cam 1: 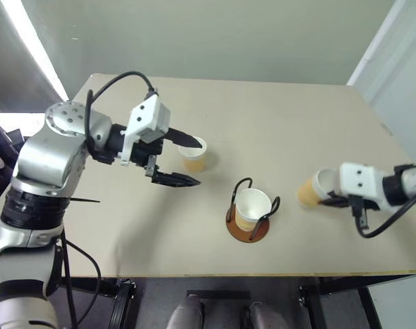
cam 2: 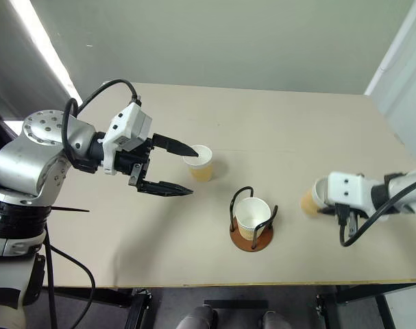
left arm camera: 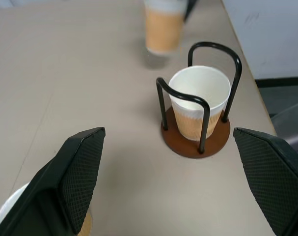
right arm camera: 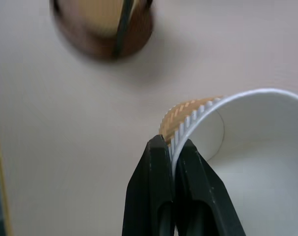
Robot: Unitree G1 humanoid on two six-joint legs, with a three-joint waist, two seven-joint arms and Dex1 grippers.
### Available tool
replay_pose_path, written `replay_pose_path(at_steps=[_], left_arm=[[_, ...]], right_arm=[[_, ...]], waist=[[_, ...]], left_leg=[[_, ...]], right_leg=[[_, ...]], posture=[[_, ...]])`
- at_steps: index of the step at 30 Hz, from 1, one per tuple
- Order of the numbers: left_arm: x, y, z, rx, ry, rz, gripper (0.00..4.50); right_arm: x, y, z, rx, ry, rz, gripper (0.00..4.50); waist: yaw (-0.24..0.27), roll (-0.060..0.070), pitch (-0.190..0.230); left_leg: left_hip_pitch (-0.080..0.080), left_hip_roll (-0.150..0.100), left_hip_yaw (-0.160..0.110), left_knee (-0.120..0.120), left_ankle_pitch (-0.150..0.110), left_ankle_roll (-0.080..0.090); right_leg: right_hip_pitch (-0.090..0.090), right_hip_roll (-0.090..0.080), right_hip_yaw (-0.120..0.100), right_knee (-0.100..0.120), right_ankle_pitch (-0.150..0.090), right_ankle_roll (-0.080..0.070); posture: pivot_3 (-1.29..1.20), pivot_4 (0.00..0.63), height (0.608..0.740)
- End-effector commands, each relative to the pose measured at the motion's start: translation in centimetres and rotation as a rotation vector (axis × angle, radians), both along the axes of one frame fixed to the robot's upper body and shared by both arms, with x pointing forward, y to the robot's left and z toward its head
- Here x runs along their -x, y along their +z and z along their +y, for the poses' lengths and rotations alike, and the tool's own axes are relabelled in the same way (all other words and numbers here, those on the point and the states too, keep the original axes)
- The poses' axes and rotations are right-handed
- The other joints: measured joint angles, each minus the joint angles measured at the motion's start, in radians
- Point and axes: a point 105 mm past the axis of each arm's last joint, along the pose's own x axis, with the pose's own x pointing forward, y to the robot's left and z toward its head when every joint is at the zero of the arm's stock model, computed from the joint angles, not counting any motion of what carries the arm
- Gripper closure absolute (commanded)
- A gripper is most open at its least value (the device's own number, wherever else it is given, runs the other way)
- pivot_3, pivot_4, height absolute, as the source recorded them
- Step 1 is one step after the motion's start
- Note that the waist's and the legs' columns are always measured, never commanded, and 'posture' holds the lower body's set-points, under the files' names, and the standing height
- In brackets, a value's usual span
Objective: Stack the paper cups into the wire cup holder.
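1. Your right gripper [right arm camera: 172, 147] is pinched closed on the rim wall of a paper cup [cam 1: 312, 189], one finger inside the cup and one outside.
2. That held cup is tilted on its side, its white mouth turned toward the right arm and its tan base toward the middle of the table [cam 1: 283, 116]. It hangs over the right part of the table, to the right of the wire cup holder [cam 1: 249, 221] and apart from it.
3. The wire cup holder stands near the front edge of the table, about the middle. Its reddish-brown disc base lies flat and its black wire loops stand upright.
4. One paper cup [cam 1: 252, 208] already sits upright inside those loops, mouth up.
5. Your left gripper [cam 1: 187, 162] is spread wide and holds nothing. Its two black fingers point to the right, toward the holder.
6. A third paper cup [cam 1: 194, 154] stands upright on the table, left of the holder and farther back. The tip of the left gripper's far finger only overlaps its rim in view; it is well above the rim and does not touch it.
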Motion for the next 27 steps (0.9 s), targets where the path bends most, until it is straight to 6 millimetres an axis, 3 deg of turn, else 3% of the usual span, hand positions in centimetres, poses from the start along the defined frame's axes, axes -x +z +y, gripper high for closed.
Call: replay_pose_path(at_steps=[1,5,12,27], left_arm=[[0.3,0.7,-0.1,0.000,-0.011,-0.047,0.00],[0.1,0.7,-0.2,-0.001,-0.014,-0.050,0.00],[0.0,0.7,-0.2,-0.003,-0.019,-0.055,0.00],[0.2,0.7,-0.5,-0.021,-0.058,-0.065,0.00]], right_arm=[[1.0,3.5,1.7,-0.009,0.082,-0.079,4.47],[2.0,5.0,4.3,-0.013,0.194,-0.105,4.47],[4.1,4.4,7.4,0.020,0.347,-0.062,4.47],[4.0,2.1,8.4,0.128,0.456,-0.037,4.47]], waist=[[0.000,0.000,0.000],[0.000,0.000,0.000],[-0.001,0.000,0.000],[-0.001,0.000,0.000]], left_leg=[[0.000,0.000,0.000,0.000,0.000,0.000],[0.000,0.000,0.000,-0.002,0.000,0.000],[-0.001,0.000,-0.001,-0.005,0.000,0.000],[-0.001,0.000,-0.001,-0.006,0.000,0.000]], right_leg=[[0.000,0.000,0.000,0.000,0.000,0.000],[0.000,0.000,0.000,-0.003,0.000,0.000],[-0.001,0.000,0.000,-0.005,0.000,-0.001],[-0.001,0.000,-0.001,-0.007,0.000,-0.001]], posture=[[0.00,0.150,0.740],[0.00,0.150,0.740],[0.00,0.150,0.740],[0.00,0.150,0.740]])
